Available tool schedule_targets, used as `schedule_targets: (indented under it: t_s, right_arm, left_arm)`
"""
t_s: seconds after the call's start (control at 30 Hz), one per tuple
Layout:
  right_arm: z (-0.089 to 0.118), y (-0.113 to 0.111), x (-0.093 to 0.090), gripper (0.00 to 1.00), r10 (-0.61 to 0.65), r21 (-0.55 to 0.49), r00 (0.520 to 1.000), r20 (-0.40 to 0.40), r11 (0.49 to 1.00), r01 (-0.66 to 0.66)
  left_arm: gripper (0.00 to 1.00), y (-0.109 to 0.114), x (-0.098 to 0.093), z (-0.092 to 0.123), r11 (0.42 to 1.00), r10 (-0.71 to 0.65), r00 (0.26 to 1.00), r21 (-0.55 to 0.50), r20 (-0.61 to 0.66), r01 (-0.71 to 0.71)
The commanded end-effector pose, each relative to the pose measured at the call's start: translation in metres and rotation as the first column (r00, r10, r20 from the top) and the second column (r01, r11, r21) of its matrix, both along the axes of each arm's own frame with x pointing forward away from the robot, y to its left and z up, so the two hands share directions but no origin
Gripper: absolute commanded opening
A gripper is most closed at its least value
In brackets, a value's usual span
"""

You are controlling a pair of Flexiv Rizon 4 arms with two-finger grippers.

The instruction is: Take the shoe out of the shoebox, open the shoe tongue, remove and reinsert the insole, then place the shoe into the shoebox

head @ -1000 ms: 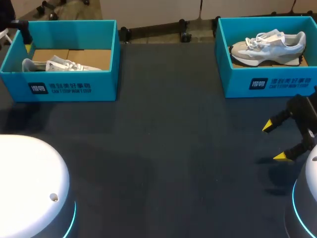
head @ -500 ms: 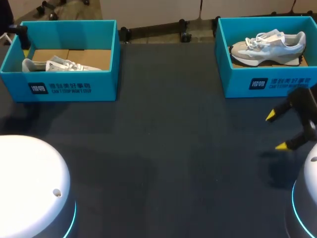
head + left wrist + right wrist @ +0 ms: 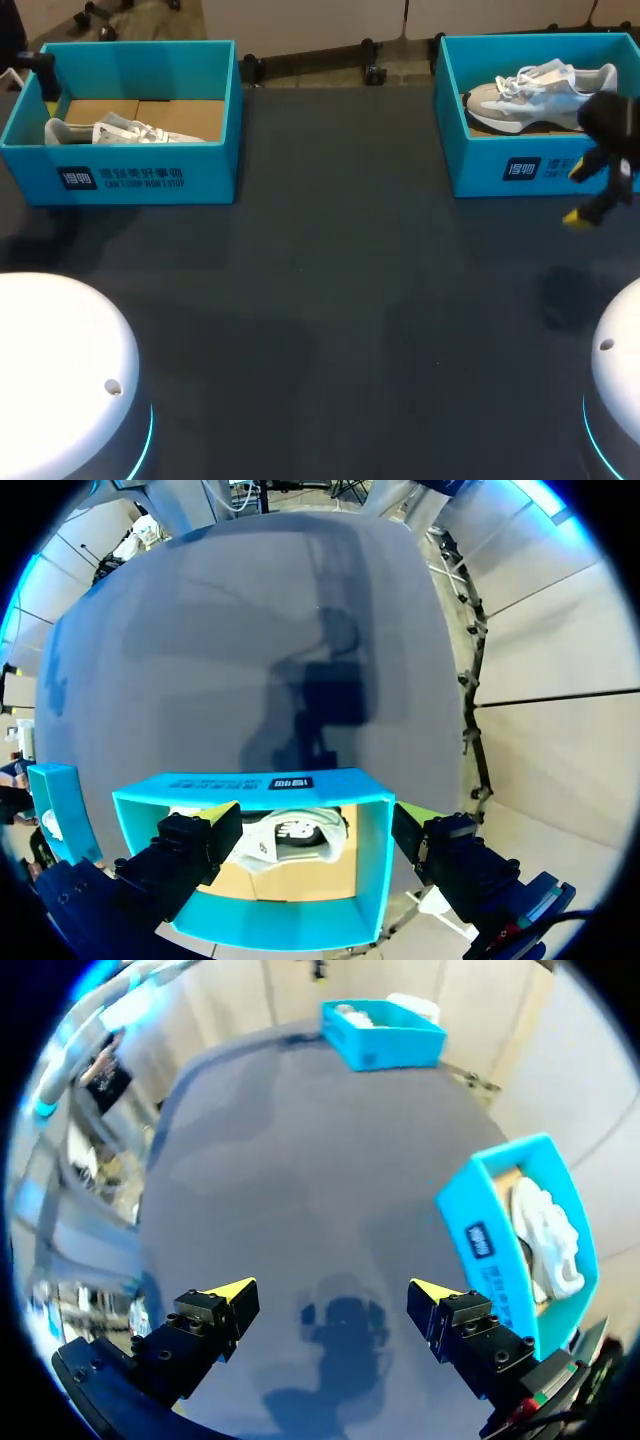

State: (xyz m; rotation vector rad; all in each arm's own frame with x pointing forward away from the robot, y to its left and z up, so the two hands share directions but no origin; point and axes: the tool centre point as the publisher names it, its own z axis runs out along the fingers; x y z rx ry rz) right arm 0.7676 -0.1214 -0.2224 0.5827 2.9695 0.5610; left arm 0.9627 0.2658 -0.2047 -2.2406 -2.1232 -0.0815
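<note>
Over the last second the right gripper (image 3: 577, 193) rises from the table's near right corner to the front wall of the right shoebox (image 3: 500, 168), fingers spread wide and holding nothing. The grey-and-white sneaker (image 3: 540, 88) lies untouched inside that box, so the reach to lift it out is probably only starting. The left gripper (image 3: 318, 842) hangs released above the left shoebox (image 3: 270, 920), where a second sneaker (image 3: 295, 832) lies, and seems barely to shift.

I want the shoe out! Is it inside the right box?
In: the shoe lies inside the right shoebox; the right claw is open and empty.
</note>
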Motion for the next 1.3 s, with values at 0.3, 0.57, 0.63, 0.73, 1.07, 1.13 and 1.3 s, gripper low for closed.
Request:
schedule_targets:
  t_s: [0.3,0.57,0.63,0.73,1.07,1.13,1.3]
  right_arm:
    - [0.0,0.001,0.026,1.0,-0.014,-0.052,1.0,-0.025,0.999,0.013]
    - [-0.002,0.011,0.054,1.0,-0.163,-0.158,0.985,-0.056,0.976,0.152]
    - [-0.004,0.012,0.071,1.0,-0.231,-0.208,0.972,-0.042,0.953,0.218]
    - [-0.005,0.005,0.094,1.0,-0.314,-0.221,0.949,-0.038,0.928,0.299]
    - [-0.025,-0.041,0.19,1.0,-0.564,-0.307,0.822,-0.079,0.798,0.518]
    - [-0.026,-0.051,0.205,1.0,-0.604,-0.318,0.794,-0.076,0.769,0.555]
    - [-0.027,-0.076,0.24,1.0,-0.68,-0.362,0.731,-0.05,0.695,0.621]
  left_arm:
    - [1.0,0.0,-0.002,0.0,1.0,-0.001,1.0,0.001,0.004,0.001]
    - [1.0,0.0,-0.002,0.0,1.0,-0.001,1.0,0.001,0.004,0.001]
    - [1.0,0.0,-0.002,0.0,1.0,-0.001,1.0,0.001,0.004,0.001]
    - [1.0,0.0,-0.002,0.0,1.0,-0.001,1.0,0.001,0.004,0.001]
    - [1.0,0.0,-0.002,0.0,1.0,-0.001,1.0,0.001,0.004,0.001]
    - [1.0,0.0,-0.002,0.0,1.0,-0.001,1.0,0.001,0.004,0.001]
    - [1.0,0.0,-0.002,0.0,1.0,-0.001,1.0,0.001,0.004,0.001]
